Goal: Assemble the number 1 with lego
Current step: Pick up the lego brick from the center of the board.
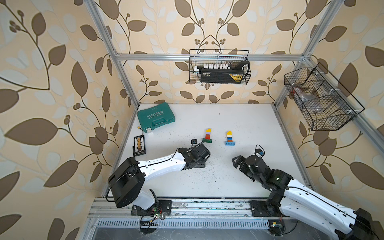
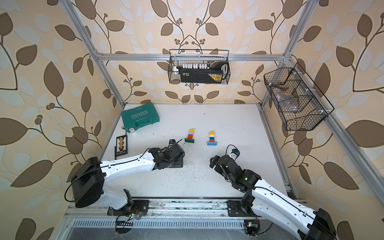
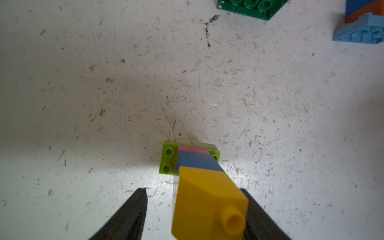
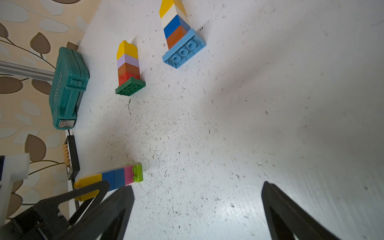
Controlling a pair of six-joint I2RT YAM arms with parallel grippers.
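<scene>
Two finished lego stacks lie flat mid-table in both top views: one on a dark green base (image 1: 208,136) and one on a light blue base (image 1: 229,138). The right wrist view shows them too, green-based (image 4: 127,66) and blue-based (image 4: 176,25). A third stack (image 4: 118,176) of yellow, blue and pink bricks on a lime base (image 3: 167,160) stands upright on the table, hidden under the left wrist in both top views. My left gripper (image 3: 192,189) is open around its yellow end (image 3: 207,203); one finger touches it, the other stands apart. My right gripper (image 4: 196,185) is wide open and holds nothing.
A teal tool case (image 1: 155,117) lies at the table's back left, with a black rack of bits (image 1: 139,145) nearer along the left edge. Wire baskets hang on the back rail (image 1: 219,66) and the right rail (image 1: 320,97). Aluminium frame posts border the table.
</scene>
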